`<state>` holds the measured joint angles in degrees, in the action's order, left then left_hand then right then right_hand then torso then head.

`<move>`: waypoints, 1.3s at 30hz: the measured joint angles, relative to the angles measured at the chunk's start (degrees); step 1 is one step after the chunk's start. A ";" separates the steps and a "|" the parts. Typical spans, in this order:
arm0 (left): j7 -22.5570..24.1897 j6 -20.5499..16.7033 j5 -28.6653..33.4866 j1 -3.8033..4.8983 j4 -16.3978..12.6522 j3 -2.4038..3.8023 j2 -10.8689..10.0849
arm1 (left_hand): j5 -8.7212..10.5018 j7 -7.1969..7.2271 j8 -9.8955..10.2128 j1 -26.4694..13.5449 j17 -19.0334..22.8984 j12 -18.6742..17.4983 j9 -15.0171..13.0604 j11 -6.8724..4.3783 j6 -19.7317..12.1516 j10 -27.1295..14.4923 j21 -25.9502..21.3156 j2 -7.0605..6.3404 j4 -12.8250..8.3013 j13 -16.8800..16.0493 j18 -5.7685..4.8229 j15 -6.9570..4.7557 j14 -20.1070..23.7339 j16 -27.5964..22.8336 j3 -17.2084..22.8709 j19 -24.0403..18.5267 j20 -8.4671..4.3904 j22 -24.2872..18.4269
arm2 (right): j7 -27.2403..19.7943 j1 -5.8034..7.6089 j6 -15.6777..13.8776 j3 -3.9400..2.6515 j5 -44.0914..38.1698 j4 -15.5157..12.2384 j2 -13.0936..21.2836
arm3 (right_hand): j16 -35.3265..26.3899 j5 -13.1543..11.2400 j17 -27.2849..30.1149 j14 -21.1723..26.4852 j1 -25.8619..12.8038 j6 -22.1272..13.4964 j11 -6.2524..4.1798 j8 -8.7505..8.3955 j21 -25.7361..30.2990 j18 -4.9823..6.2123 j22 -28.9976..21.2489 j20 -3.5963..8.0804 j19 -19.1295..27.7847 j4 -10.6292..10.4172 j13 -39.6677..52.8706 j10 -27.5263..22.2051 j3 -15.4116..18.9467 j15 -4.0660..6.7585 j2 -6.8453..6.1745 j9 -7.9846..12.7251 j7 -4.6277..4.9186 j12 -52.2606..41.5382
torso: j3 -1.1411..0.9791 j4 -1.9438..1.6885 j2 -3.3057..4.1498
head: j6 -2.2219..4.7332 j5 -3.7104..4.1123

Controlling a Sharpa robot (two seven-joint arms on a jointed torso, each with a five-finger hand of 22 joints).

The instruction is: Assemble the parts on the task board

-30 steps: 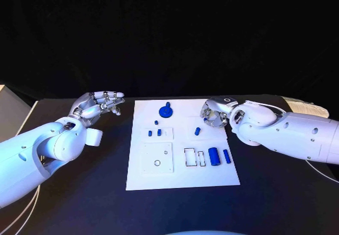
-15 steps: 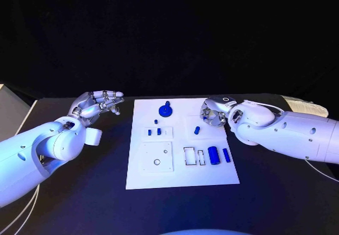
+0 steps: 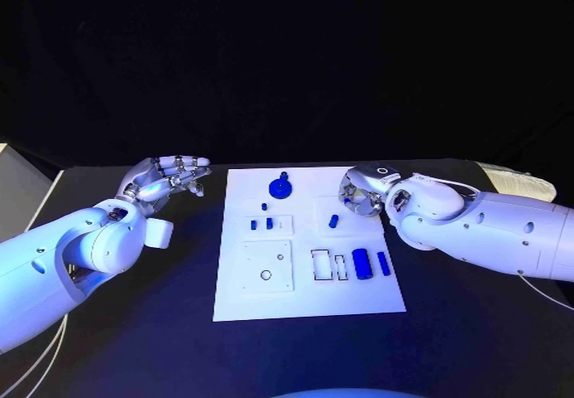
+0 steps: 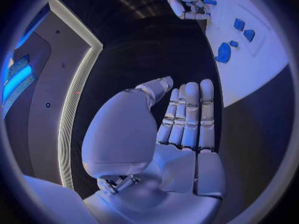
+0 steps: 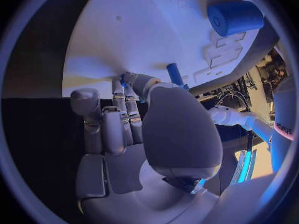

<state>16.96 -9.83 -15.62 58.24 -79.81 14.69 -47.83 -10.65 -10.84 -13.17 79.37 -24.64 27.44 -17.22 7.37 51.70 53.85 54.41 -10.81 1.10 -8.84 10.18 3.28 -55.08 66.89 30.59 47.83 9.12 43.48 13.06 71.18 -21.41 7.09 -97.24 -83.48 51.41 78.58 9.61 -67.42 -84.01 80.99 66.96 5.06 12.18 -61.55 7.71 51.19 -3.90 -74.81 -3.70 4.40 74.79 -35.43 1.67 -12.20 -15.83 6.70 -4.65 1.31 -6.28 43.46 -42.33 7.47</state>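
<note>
Two silver many-fingered hands flank the flat white rectangular task board in the middle of the black counter, which carries small blue parts: a round disc with a stem at its far end, little pegs beside it, and a thick blue cylinder next to a slimmer blue bar. The left hand hovers off the board's far left corner, holding nothing, its fingers straight and side by side. The right hand sits over the board's far right part with fingers curled (whether they pinch a small blue piece I cannot tell).
</note>
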 measured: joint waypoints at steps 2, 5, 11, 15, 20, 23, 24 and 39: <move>-0.02 0.00 0.00 -0.05 0.13 0.00 0.00 | 0.00 0.00 0.00 0.00 0.00 0.00 0.00 0.00 0.00 0.00 0.00 0.00 0.00 0.00 0.00 0.00 0.00 0.00 0.00 0.00 0.00 0.00 | 0.16 -0.09 -0.56 0.04 -0.08 -0.37 0.26 | 0.20 -0.09 0.00 0.00 0.00 0.00 0.07 0.00 0.00 -0.16 0.09 0.00 0.00 0.05 0.00 0.07 -0.05 -0.01 0.00 -0.16 0.00 0.02 | 0.01 -0.01 -0.01 | 0.05 -0.01; -0.04 0.00 0.01 -0.15 0.23 0.00 -0.01 | 0.00 0.00 0.00 0.00 0.00 0.00 0.00 0.00 0.00 0.00 0.00 0.00 0.00 0.00 0.00 0.00 0.00 0.00 0.00 0.00 0.00 0.00 | 0.23 -0.10 -1.42 -0.02 -0.09 -1.10 0.79 | 0.20 -0.18 -0.06 -0.01 0.00 0.00 0.15 0.00 -0.15 -0.16 0.17 0.00 0.00 0.16 0.01 0.15 -0.16 -0.01 0.00 -0.24 0.00 0.14 | 0.01 -0.02 -0.01 | 0.14 -0.01; -0.09 -0.01 0.02 -0.28 0.54 0.00 -0.01 | 0.00 0.00 0.00 0.00 0.00 0.00 0.00 0.00 0.00 0.00 0.00 0.00 0.00 -0.01 0.00 0.00 0.00 0.00 0.00 0.00 0.00 0.00 | 0.10 0.41 -3.14 -0.48 -0.02 -3.46 2.32 | 0.20 -0.20 -0.08 -0.02 0.00 -0.01 0.15 0.01 -0.23 -0.17 0.36 0.00 0.00 0.18 0.40 0.15 -0.15 -0.02 0.00 -0.26 -0.01 0.36 | 0.01 -0.02 -0.02 | 0.25 -0.01; -0.14 -0.03 0.04 -0.37 0.64 0.00 -0.01 | 0.00 -0.02 0.00 0.00 0.00 0.00 0.00 0.21 -0.02 -0.21 -0.05 0.00 0.16 0.06 0.00 0.00 0.00 0.00 -0.16 0.00 0.00 -0.09 | -0.06 1.28 -3.78 -0.68 0.17 -5.00 3.77 | 0.20 -0.58 -0.08 -0.02 0.00 -0.02 0.15 0.23 -0.46 -0.16 0.55 0.00 0.00 0.30 0.43 0.15 -0.16 -0.02 0.00 -0.40 -0.01 0.37 | 0.07 -0.04 -0.02 | 0.29 -0.32; -0.17 -0.06 0.06 -0.52 0.66 0.00 -0.03 | 0.00 -0.31 0.00 0.00 0.00 0.00 0.00 0.21 -0.31 -0.21 -0.22 0.00 0.16 0.06 0.00 0.00 0.00 0.00 -0.16 0.21 0.21 -0.15 | -0.47 1.99 -4.53 -0.78 0.88 -7.16 5.19 | 0.20 -0.68 -0.08 -0.02 0.01 -0.02 0.15 0.23 -0.46 -0.16 0.64 0.00 0.01 0.39 0.71 0.15 -0.24 -0.03 0.00 -0.45 -0.01 0.58 | 0.10 -0.07 -0.04 | 0.29 -0.60; -0.17 -0.08 0.08 -0.61 0.58 0.00 -0.07 | 0.00 -0.31 0.00 0.00 0.00 0.00 0.01 0.21 -0.31 -0.21 -0.22 0.00 0.16 0.06 0.00 0.00 0.00 0.00 -0.16 0.21 0.21 -0.16 | -1.11 2.12 -5.20 -0.81 1.87 -8.87 5.59 | 0.20 -0.78 -0.08 -0.03 0.01 -0.02 0.15 0.23 -0.46 -0.16 0.64 0.00 0.01 0.39 0.73 0.15 -0.24 -0.03 0.00 -0.48 -0.01 0.59 | 0.10 -0.05 -0.02 | 0.32 -0.75; -0.17 -0.09 0.09 -0.66 0.52 0.00 -0.10 | 0.00 -0.31 0.00 0.00 0.00 0.00 0.03 0.21 -0.31 -0.20 -0.22 0.00 0.16 0.05 0.00 0.00 0.00 0.00 -0.16 0.20 0.21 -0.16 | -1.37 2.12 -5.43 -0.81 2.24 -9.45 5.63 | 0.20 -0.78 -0.05 -0.03 0.01 -0.02 0.15 0.22 -0.46 -0.17 0.63 0.00 0.01 0.39 0.73 0.15 -0.23 -0.03 0.00 -0.54 -0.01 0.59 | 0.11 -0.04 0.00 | 0.36 -0.83; -0.02 -0.55 0.26 -2.82 -1.97 0.01 -0.34 | 0.00 -0.31 0.00 0.00 0.00 0.00 0.05 0.21 -0.31 -0.20 -0.22 0.00 0.16 0.05 0.00 0.00 0.00 0.00 -0.16 0.20 0.21 -0.21 | -6.84 -2.40 -10.17 -0.80 6.30 -17.87 3.16 | 0.20 -1.17 0.38 -0.03 0.38 -0.11 0.14 0.21 -0.45 -0.16 0.60 0.00 0.01 0.70 0.73 0.14 -0.53 -0.04 0.37 -0.75 -0.09 1.19 | 0.21 -0.02 0.04 | 0.03 -2.46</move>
<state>16.94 -10.38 -15.36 55.42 -81.77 14.70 -48.17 -10.65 -11.15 -13.17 79.37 -24.65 27.44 -17.17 7.58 51.39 53.65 54.19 -10.80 1.26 -8.79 10.18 3.28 -55.08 66.89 30.43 48.03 9.33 43.27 6.22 68.78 -31.58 6.29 -90.94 -101.35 54.57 78.77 8.44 -67.04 -84.05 81.37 66.85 5.20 12.39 -62.00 7.55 51.79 -3.91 -74.80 -3.00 5.13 74.93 -35.96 1.62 -11.83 -16.57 6.61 -3.46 1.52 -6.31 43.51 -42.30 5.00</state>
